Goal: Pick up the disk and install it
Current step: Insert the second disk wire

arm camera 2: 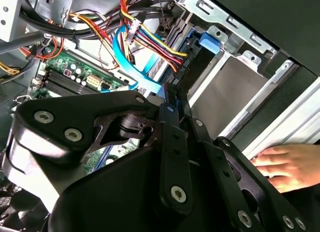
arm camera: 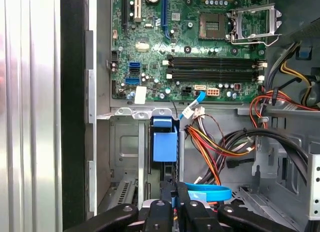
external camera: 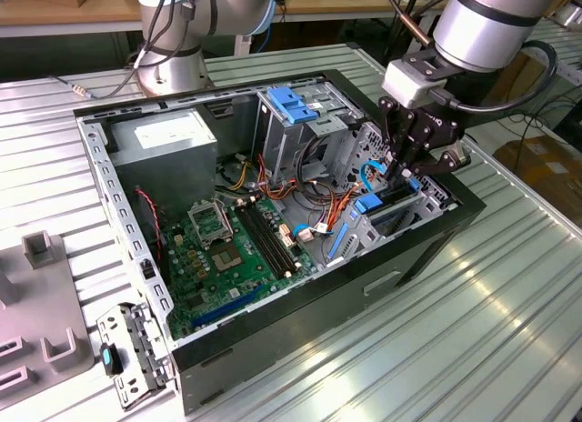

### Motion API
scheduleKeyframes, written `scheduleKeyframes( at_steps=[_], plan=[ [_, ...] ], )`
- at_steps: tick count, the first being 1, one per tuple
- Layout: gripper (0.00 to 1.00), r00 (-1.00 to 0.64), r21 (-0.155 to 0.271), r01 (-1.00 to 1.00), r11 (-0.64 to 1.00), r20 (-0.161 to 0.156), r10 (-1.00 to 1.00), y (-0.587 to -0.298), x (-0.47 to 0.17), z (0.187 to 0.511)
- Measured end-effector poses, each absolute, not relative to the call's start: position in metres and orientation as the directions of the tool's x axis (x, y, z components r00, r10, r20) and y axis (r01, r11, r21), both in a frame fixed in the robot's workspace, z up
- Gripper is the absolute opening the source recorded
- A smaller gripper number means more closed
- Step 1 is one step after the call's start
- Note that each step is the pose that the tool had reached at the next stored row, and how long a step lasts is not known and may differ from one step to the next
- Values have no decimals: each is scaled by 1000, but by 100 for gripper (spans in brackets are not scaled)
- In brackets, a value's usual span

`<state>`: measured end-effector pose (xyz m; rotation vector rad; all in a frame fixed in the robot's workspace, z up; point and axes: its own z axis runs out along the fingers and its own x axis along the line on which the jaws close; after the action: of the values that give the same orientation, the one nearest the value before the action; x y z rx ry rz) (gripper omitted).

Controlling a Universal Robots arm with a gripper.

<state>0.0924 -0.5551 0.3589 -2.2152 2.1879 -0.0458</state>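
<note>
Flat silver-metal disk (arm camera: pixel 162 169) seems slotted edge-on in the grey metal drive bay (arm camera: pixel 125 147) under a blue plastic tab (arm camera: pixel 165 142), mostly hidden. Black gripper (arm camera: pixel 175 194) right at it, fingers pressed together, gripping nothing visible. Blue ribbon cable (arm camera: pixel 210 193) and coloured wires (arm camera: pixel 210 147) crowd alongside; a person's hand (arm camera 2: pixel 285 164) rests nearby.

A ribbed metal table (external camera: pixel 473 331) spreads beneath and all around the pincer (external camera: pixel 406 167), light glinting off its slats, while behind the pincer a wooden bench (external camera: pixel 73 8) runs along the back and cardboard boxes (external camera: pixel 546 158) sit beside it.
</note>
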Motion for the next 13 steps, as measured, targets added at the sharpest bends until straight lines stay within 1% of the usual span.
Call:
scheduleKeyframes(
  at_steps=[13],
  plan=[
    [16,12,-46,-999,-12,2,-1000,-556,92,355]
  ],
)
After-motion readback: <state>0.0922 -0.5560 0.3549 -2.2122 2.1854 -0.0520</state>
